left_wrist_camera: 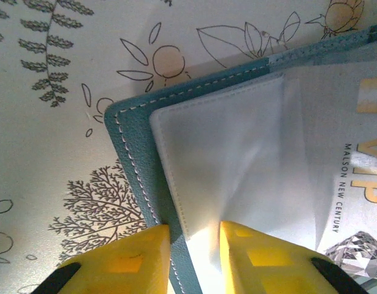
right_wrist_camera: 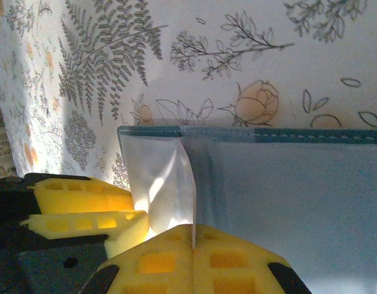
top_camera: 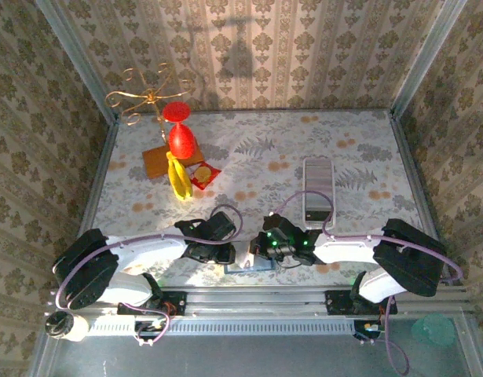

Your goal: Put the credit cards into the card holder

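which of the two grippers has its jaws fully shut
The right gripper: its yellow jaws meet, pinching the clear sleeve. The left gripper shows a gap.

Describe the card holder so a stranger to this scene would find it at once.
Start at the near edge of the floral-patterned table, between the two arm bases. There, where the left gripper and right gripper meet, lies the flat teal stitched card holder. Its clear plastic sleeves mark it out.

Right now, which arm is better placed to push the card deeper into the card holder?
Probably the right: its gripper is shut on the clear sleeve over the card, while the left gripper is only partly open over the card holder edge.
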Motion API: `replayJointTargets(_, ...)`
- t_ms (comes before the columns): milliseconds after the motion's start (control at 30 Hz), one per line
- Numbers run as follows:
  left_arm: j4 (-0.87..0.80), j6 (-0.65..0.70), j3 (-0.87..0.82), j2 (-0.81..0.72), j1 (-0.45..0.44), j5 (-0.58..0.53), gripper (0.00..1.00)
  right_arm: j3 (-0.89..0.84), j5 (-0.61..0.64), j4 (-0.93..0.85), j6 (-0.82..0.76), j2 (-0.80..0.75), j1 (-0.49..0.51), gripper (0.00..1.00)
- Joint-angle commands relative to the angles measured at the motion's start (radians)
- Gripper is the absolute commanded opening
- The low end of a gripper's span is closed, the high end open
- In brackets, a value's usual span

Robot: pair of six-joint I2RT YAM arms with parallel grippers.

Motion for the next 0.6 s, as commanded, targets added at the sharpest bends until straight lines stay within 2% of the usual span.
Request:
replayJointTargets(0, -0.037, -0.002, -0.021, 0.025, 0.009, 0.006, 0.26, -0.021, 0.007, -0.088, 0.045, -0.012, 0.011, 0.0)
replayJointTargets(233, -0.037, 0.006, -0.021, 0.029, 0.015, 0.013, 0.26, -0.003, 0.001, -0.128, 0.07, 0.003, 0.017, 0.0)
replayJointTargets(567, -0.019, 0.012, -0.033, 0.025, 0.019, 0.029, 0.26, 0.02, -0.041, -0.018, 0.026, 0.036, 0.027, 0.0)
